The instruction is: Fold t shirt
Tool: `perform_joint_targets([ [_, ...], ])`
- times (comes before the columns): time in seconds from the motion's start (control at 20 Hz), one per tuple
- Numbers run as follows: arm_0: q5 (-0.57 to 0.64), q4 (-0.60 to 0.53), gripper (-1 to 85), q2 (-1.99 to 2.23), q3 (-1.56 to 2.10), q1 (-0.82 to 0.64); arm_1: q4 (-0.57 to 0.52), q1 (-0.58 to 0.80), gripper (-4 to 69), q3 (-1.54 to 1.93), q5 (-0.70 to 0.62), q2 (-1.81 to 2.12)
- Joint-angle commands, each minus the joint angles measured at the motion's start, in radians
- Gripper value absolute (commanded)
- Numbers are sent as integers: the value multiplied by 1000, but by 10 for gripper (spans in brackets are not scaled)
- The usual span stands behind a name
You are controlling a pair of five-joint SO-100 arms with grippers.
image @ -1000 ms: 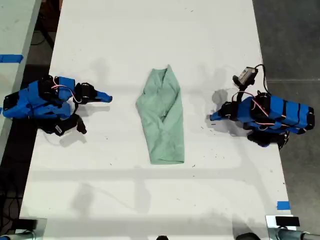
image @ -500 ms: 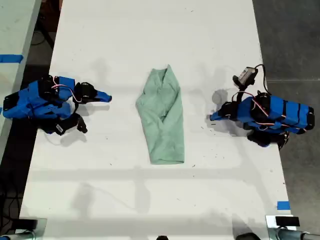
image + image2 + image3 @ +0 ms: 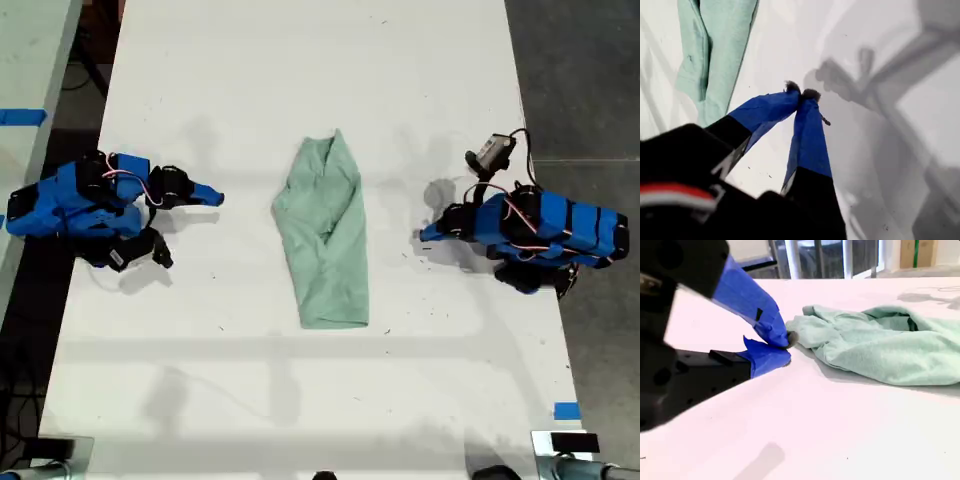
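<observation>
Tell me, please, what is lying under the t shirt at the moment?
The t shirt lies folded lengthwise on the bare white table, touching neither tool. Anything between its layers or beneath it is covered.

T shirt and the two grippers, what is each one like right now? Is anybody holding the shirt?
t shirt: folded into a long narrow strip, lying on the white table, held by nothing.
my first gripper: jaws shut, empty, over bare table beside the shirt.
my second gripper: jaws shut, empty, low over the table, pointing toward the shirt.
</observation>
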Motion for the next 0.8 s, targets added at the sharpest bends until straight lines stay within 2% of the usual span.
perform_joint_targets([
  [0.0,-44,15,-2,6,-14,-21,11,6,22,38,14,12],
  [0.75,-54,37,-2,6,-18,-21,11,6,22,38,14,12],
])
